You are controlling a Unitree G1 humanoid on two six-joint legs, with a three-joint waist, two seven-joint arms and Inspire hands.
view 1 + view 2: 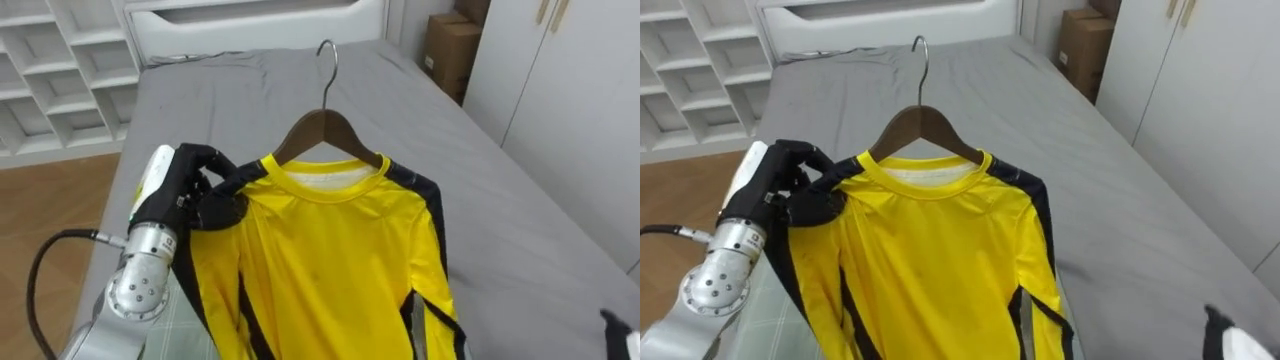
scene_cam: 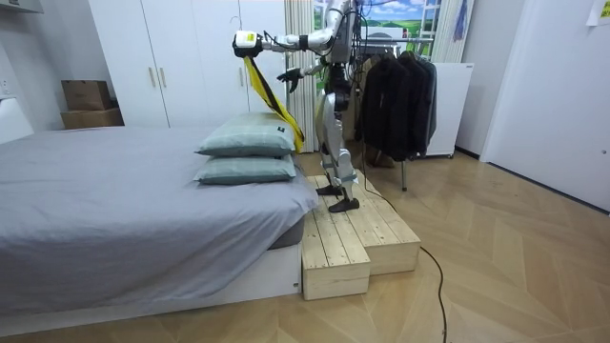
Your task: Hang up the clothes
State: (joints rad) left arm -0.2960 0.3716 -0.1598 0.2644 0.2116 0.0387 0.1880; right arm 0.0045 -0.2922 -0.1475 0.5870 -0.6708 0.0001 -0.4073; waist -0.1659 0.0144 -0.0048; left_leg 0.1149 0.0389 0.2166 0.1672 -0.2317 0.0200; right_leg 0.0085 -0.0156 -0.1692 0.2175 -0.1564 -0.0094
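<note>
Left eye view: a yellow shirt (image 1: 320, 250) with black trim was seen draped on a wooden hanger (image 1: 318, 130). The hanger's metal hook (image 1: 328, 60) stood free at twelve o'clock of the collar. The left hand (image 1: 190, 190) was clenched on the shirt at nine o'clock of the collar, with the black shoulder cloth grasped in its curled fingers. The shirt was held up above a grey bed (image 1: 250, 90), which stretched away toward twelve o'clock. White shelves (image 1: 60, 70) were seen at ten o'clock of the shirt, a cardboard box (image 1: 450, 50) at one o'clock and a white wardrobe (image 1: 570, 90) at three o'clock.

Room view: the robot was shown standing upright on a wooden platform (image 2: 353, 238) at the pillow end of the bed and facing it. The left hand (image 2: 246, 43) was raised to about chest height. The shirt (image 2: 272, 95) hung from it toward five o'clock, its lower end near the upper of two stacked pillows (image 2: 248, 152). The right hand (image 2: 286, 74) was held out before the chest at five o'clock of the left hand, and it was released. A clothes rack (image 2: 396, 95) hung with dark garments was seen just behind the robot, at three o'clock of it in that view.

Right eye view: the shirt (image 1: 930, 250) was seen on the hanger (image 1: 920, 125) above the bed. The left hand (image 1: 790, 185) was closed on the black shoulder cloth at nine o'clock of the collar.
</note>
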